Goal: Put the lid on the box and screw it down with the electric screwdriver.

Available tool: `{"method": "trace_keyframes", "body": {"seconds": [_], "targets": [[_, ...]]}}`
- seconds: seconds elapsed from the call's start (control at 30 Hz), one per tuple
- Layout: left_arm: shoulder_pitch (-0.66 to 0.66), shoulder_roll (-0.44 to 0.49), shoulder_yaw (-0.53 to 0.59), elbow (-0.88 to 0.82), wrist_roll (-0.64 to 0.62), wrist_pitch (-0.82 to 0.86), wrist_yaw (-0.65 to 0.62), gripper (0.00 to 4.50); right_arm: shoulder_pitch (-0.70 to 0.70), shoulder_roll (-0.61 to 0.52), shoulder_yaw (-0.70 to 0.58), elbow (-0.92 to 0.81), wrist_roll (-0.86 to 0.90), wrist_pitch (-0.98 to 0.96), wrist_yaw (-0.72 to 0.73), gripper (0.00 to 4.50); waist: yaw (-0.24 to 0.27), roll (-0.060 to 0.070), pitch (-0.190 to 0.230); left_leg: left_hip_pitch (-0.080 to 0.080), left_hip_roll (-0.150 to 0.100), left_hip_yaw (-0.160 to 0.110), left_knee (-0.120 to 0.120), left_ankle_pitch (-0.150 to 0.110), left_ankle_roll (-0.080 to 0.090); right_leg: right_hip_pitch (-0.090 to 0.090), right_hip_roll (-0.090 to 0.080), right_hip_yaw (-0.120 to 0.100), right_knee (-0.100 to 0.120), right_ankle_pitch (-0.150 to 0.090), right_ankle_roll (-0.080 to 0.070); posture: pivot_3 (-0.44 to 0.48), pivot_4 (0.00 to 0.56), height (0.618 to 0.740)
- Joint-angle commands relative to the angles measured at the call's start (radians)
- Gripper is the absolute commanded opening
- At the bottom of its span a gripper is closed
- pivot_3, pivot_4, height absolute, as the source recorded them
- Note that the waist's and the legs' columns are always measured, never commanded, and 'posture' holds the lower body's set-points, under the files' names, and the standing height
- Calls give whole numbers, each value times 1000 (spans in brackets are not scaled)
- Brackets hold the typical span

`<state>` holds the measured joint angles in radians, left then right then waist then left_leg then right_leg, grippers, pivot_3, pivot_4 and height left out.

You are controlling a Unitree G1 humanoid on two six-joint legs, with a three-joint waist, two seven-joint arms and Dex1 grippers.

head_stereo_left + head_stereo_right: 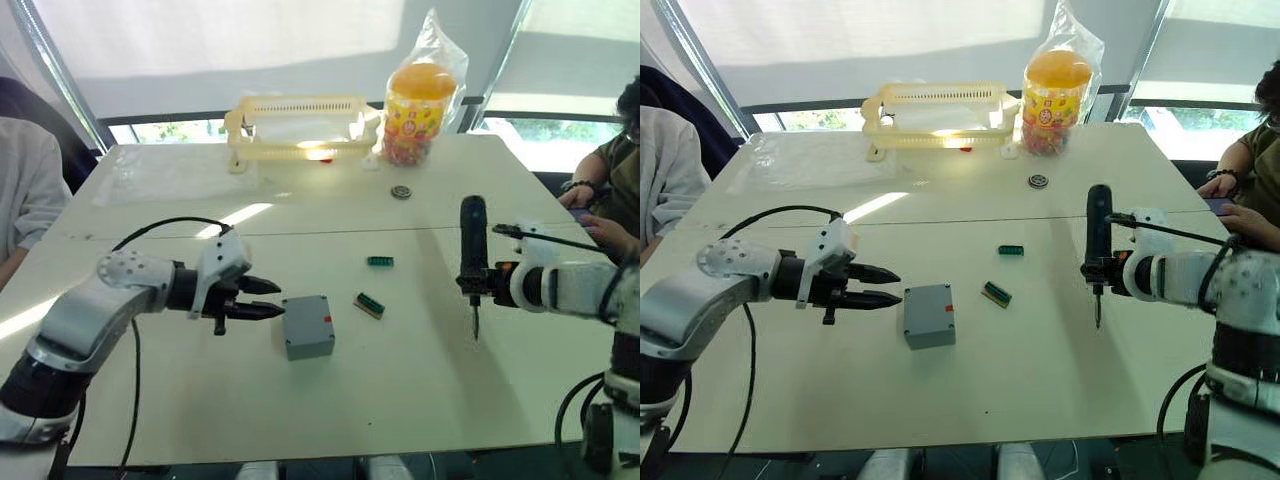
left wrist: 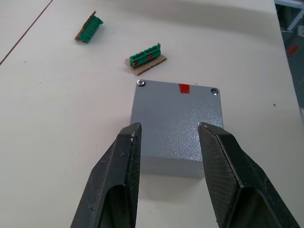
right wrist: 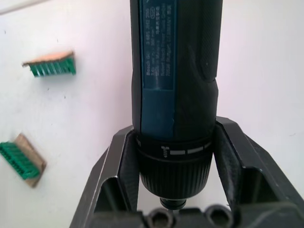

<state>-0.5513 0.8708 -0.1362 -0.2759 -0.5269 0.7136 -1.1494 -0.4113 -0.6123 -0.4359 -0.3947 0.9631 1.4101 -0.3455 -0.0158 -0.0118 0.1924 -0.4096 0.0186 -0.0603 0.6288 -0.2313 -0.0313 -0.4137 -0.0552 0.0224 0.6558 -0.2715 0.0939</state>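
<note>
- Table [image 1: 420, 400] first: we see the grey box [image 1: 307, 326] lying near its middle, with the lid [image 2: 175, 121] already seated flat on top, a screw head showing at each of the two right-hand corners and a red mark between them.
- Basket [image 1: 298, 126] in yellow and a bagged tub of sweets [image 1: 421, 100] stand at the far edge, well apart from the work.
- Left gripper [image 1: 262, 298] hangs just beside the box on its left side, fingers spread with nothing between them, pointing straight at the box; in the wrist view the fingertips [image 2: 130, 142] frame the near edge of the lid.
- Right gripper [image 1: 478, 281] is clamped around the black screwdriver [image 1: 472, 262], which stands upright, its long axis vertical and its bit pointing down above bare table.
- Box lies to the left of the screwdriver, well apart, so we judge the coming move turns on carrying the bit leftward over a corner screw while the nearer left gripper steadies the box.
- Two small green pieces [image 1: 369, 304] [image 1: 379, 261] lie between box and screwdriver.
</note>
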Motion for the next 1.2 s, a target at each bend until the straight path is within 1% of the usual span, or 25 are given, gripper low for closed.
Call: {"method": "trace_keyframes", "body": {"seconds": [0.03,0.1,0.17,0.23,0.33,0.37,0.5,0.67,0.9,1.2], "targets": [[-51,-18,-17,33,13,-10,-25,1873,53,90,15,-187,-139,-311,44,1757,0,2,0,0,0,1,1,0,0,0,0,0,0,0,0,0,150,740],[-73,-31,-53,50,40,-18,-36,1873,59,193,43,-222,-175,-468,91,1757,-10,3,1,0,0,2,1,0,0,0,0,1,0,0,0,0,150,740],[-91,-48,-74,66,59,-15,-32,1873,57,260,96,-248,-207,-586,161,1757,-17,4,1,1,0,3,1,0,0,0,0,3,0,0,0,0,150,740],[-97,-57,-80,66,64,-8,-33,1873,64,292,156,-261,-240,-665,229,1757,-23,4,1,1,0,3,1,0,0,0,0,3,0,0,0,0,150,740],[-72,-58,-102,32,80,8,-23,1873,65,333,309,-277,-280,-786,380,1757,-28,4,1,1,0,2,1,0,0,-1,0,2,1,0,0,0,150,740],[-60,-55,-109,20,88,8,-22,1873,63,344,342,-273,-291,-814,412,1757,-30,4,1,1,0,2,0,0,0,-1,0,3,1,0,0,0,150,740],[-21,-55,-126,2,124,-10,-3,1873,57,367,427,-239,-352,-885,483,1757,-26,4,1,1,0,2,1,0,0,-1,0,3,1,0,0,0,150,740],[42,-59,-165,-12,206,-50,44,1873,59,384,509,-190,-429,-961,559,1757,-13,3,0,2,0,2,2,0,0,2,-1,2,1,0,0,0,150,740],[79,-85,-152,-33,207,-36,82,1873,85,396,584,-108,-526,-1051,645,1757,0,3,0,3,0,2,2,0,0,3,-1,1,1,0,0,0,150,740],[81,-79,-144,-27,206,-30,78,1873,104,423,612,-24,-605,-1129,699,1757,-1,3,-1,4,0,2,2,0,0,4,-1,1,1,0,0,0,150,740]]}}
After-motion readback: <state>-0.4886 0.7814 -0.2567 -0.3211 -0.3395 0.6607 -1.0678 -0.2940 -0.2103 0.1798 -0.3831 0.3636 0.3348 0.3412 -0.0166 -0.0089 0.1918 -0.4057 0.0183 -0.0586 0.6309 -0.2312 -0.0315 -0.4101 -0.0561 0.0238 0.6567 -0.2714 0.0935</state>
